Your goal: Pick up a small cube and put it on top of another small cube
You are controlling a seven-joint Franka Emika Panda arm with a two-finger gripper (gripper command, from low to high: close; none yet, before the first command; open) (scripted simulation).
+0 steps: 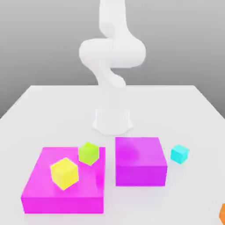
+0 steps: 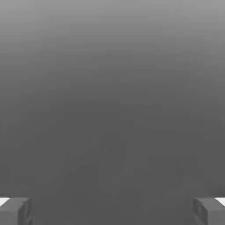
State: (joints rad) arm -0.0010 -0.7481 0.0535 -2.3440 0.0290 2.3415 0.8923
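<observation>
I see the white surface [image 1: 39, 105] with the arm [image 1: 112, 66] rising from its far middle. Toward the exterior view's left lies the wide magenta block [image 1: 52, 193], carrying the yellow cube [image 1: 64, 173] and, at its far edge, the lime-green cube [image 1: 88, 153]. Just beside it on the right sits the smaller magenta block [image 1: 140, 165]. The cyan cube [image 1: 179, 153] rests on the surface near that block's right side, well apart from the lime-green cube. An orange cube [image 1: 222, 214] peeks in at the right edge. My end effector [image 2: 112, 211] is released, fingertips [image 2: 15, 211] spread wide, nothing between them.
</observation>
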